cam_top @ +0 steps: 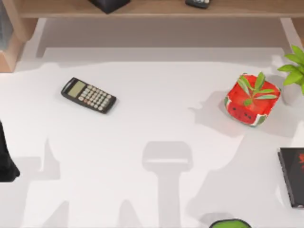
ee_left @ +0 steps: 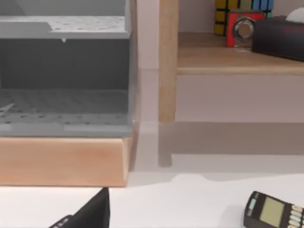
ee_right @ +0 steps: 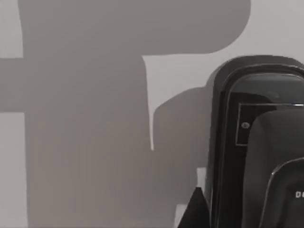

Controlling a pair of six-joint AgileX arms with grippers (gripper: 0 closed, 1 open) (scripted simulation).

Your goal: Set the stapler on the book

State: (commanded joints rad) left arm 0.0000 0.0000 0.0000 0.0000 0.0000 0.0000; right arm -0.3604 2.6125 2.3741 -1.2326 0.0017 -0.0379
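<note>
A glossy black stapler (ee_right: pixel 256 142) with a rounded end lies on the white table, close under my right wrist camera. A dark part of my right gripper (ee_right: pixel 191 213) shows just beside it. The book (cam_top: pixel 291 176), flat and black with red lettering, lies at the table's right edge, partly cut off. My left arm (cam_top: pixel 6 159) stays at the far left edge, and a dark part of my left gripper (ee_left: pixel 90 214) hangs over the table.
A black calculator (cam_top: pixel 89 95) lies left of centre. A red watermelon-patterned pot (cam_top: pixel 251 105) with a plant stands at the right, with another plant (cam_top: pixel 296 69) beyond it. A green object (cam_top: pixel 231 223) is cut off at the front edge. A wooden shelf (cam_top: pixel 156 8) runs along the back.
</note>
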